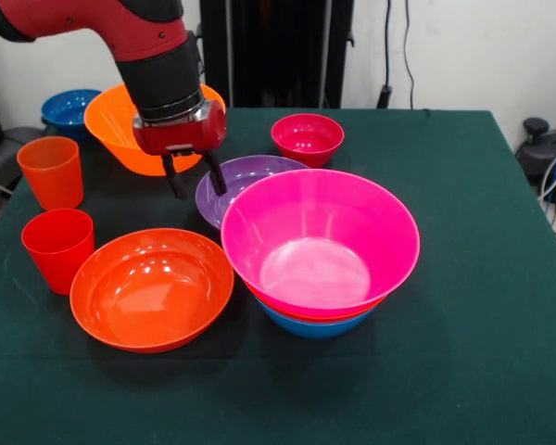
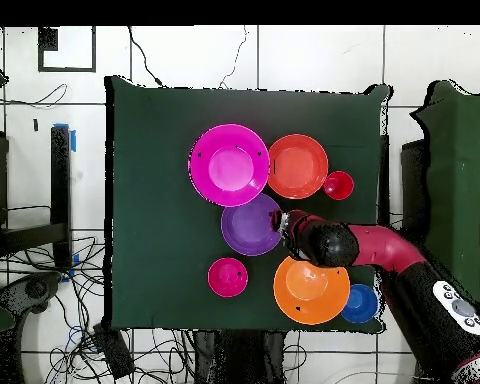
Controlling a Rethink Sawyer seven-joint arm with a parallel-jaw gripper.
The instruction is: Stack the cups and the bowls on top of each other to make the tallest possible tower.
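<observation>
Scanning the front view from the left, we find the ribbed orange cup (image 1: 51, 171) and the smooth red cup (image 1: 57, 248) at the edge of the green desk (image 1: 463, 352), then a wide red-orange bowl (image 1: 152, 289) and the yellow-orange bowl (image 1: 120, 130) behind it. Next comes our pincer (image 1: 194, 179), its two fingers spread apart and holding nothing, poised at the left rim of the purple bowl (image 1: 241, 185). Right of it stands the tower (image 1: 320, 255), pink bowl on top and blue bowl at the base, with the small magenta bowl (image 1: 307, 139) behind.
</observation>
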